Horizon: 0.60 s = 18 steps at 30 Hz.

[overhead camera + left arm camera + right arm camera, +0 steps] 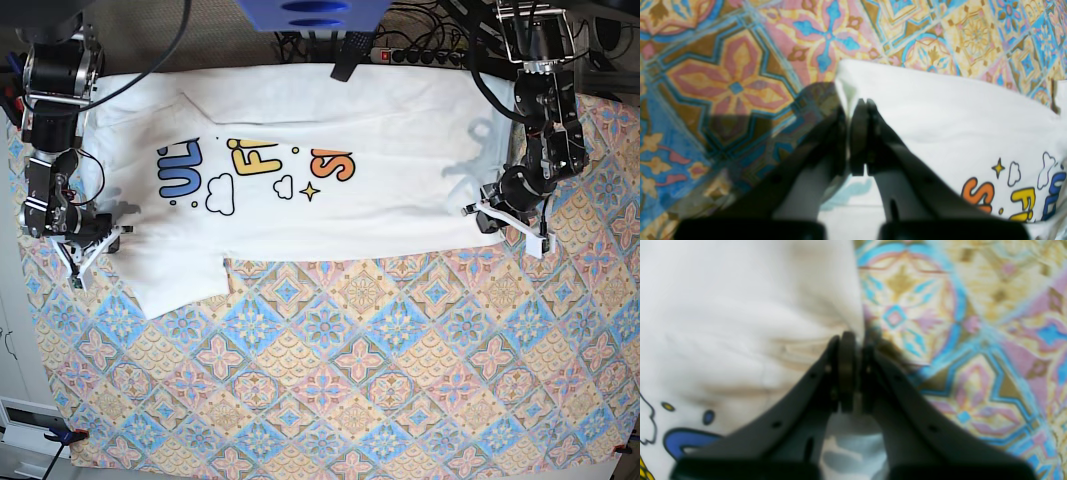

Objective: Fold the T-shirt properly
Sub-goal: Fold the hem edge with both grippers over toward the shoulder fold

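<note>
Your T-shirt [300, 190] lies spread across the far half of the patterned surface [380, 380], print up. Your left pincer [858, 103] is clamped on its white edge at one end; your right pincer [853, 340] is closed on the edge at the other. Both wrist views are blurred, and the lettering is cut off by a fold.

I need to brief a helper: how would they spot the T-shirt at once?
A patterned blue-orange tablecloth covers the table. Across its far half lies the T-shirt, pinched at each end by a gripper. It is the only plain white cloth, printed with blue, yellow and orange letters.
</note>
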Available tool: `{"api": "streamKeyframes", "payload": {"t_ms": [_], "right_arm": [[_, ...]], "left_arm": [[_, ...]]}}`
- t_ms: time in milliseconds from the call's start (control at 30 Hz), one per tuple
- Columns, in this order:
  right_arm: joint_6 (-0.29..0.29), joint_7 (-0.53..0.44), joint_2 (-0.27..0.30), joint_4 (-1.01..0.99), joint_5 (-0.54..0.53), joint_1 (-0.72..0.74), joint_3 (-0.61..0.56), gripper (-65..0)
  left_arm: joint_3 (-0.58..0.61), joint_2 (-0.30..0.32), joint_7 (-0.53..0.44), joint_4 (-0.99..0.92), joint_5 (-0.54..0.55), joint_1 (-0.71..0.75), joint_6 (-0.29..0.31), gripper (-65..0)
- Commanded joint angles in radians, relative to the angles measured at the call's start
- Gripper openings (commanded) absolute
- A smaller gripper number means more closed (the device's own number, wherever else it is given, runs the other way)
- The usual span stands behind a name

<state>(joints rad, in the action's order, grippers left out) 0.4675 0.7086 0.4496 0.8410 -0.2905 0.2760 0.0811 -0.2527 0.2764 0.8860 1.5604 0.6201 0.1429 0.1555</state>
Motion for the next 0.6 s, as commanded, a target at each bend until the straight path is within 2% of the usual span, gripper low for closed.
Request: {"api": "streamKeyframes", "payload": {"t_ms": [0, 200, 433, 567], "right_arm": [[-0.002, -0.02, 0.03, 0.039, -0.008, 0.018, 0.026, -64.8], [-0.002, -0.016, 0.031, 0.238, -0.009, -0.103, 0.049, -64.8], [-0.002, -0.014, 0.031, 0.378, -0.009, -0.231, 0.053, -64.9], [-0.002, -0.014, 0.031, 0.458, -0.013, -0.303, 0.124, -65.0]], "left_arm": [[-0.004, 0.019, -0.018, 0.036, 0.008, 0.002, 0.008, -65.0], [0.0, 0.048, -0.097, 0.102, 0.007, 0.085, 0.008, -65.0], [-0.004, 0.082, -0.166, 0.119, 0.013, 0.185, 0.009, -65.0], [-0.004, 0.082, -0.204, 0.153, 0.01, 0.249, 0.009, -65.0]]}}
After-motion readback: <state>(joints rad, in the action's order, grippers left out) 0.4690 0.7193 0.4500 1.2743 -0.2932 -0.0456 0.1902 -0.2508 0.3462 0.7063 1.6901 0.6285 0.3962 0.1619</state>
